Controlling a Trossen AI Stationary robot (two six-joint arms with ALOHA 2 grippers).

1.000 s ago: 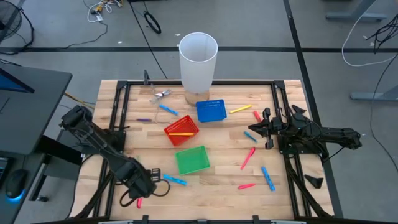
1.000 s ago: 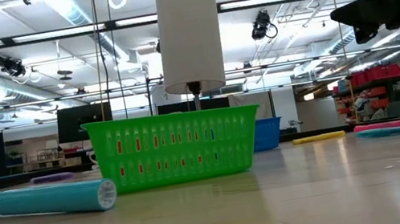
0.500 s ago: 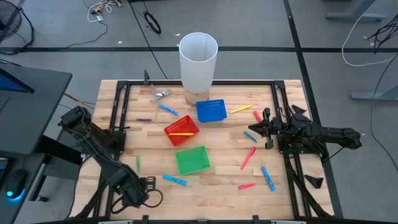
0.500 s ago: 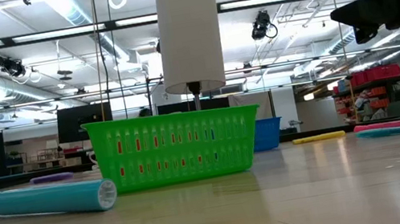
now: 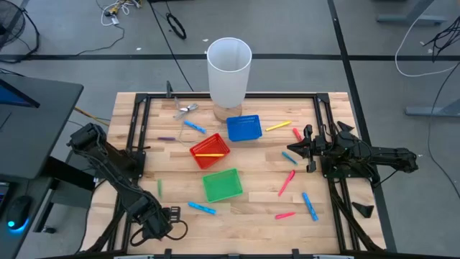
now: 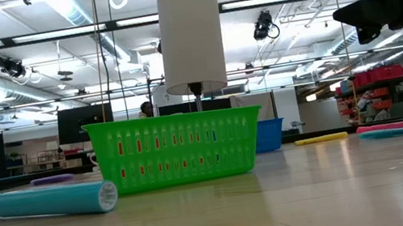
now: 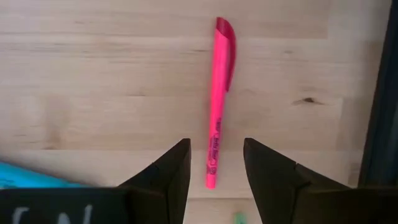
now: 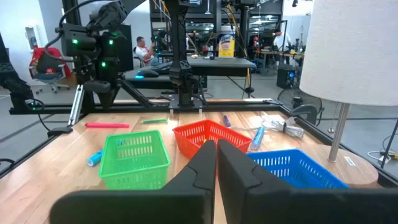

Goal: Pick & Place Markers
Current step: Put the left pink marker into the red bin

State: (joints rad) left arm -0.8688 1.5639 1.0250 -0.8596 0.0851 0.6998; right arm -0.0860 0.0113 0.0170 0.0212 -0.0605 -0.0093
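1. Left gripper [image 7: 216, 163]: fingers [image 7: 173, 169] spread apart, hovering over a pink marker [image 7: 220, 99] that lies flat on the wood surface [image 7: 93, 81]; the marker's near end sits in the gap between the two tips, nothing gripped yet.
2. High view puts this gripper [image 5: 159, 219] at the surface's front-left corner, beside the black frame rail [image 7: 380, 99].
3. Judgement: step in hand is the grasp. Drop straight down, keep the marker centred between the tips, close across its thin width. Only its end is straddled now, so shifting along the barrel toward the middle would cut the risk of it pivoting.
4. Likely target: red basket [image 5: 210, 151], mid-surface.
5. Right gripper [image 5: 290, 153] waits at the right edge, fingers pressed together, holding nothing.
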